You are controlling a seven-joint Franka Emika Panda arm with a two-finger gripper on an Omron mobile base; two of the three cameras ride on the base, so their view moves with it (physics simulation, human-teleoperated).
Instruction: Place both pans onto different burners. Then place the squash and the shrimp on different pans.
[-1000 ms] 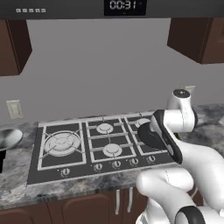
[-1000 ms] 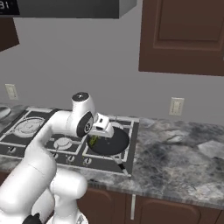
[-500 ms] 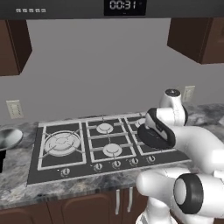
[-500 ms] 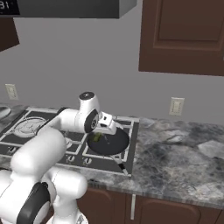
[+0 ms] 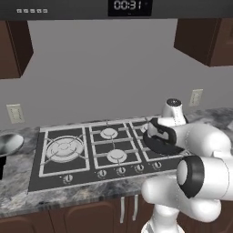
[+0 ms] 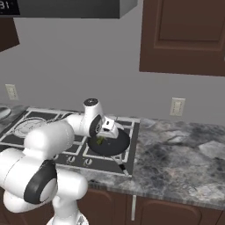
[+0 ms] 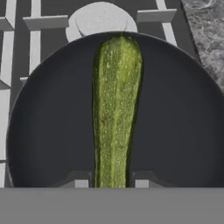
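The gripper (image 7: 108, 183) dropped lower over the black pan (image 7: 183, 131) at the cooktop's (image 5: 41, 179) right end. Its fingertips (image 7: 81, 183) flanked the squash (image 7: 116, 109); grip pressure couldn't be judged. The pan's handle pointed toward the counter's front edge.

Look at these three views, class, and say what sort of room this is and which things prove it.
A rendered home kitchen, most likely: a dark gas cooktop with burner rings set in a stone counter, brown wall cabinets above, and a black pan holding a green squash.
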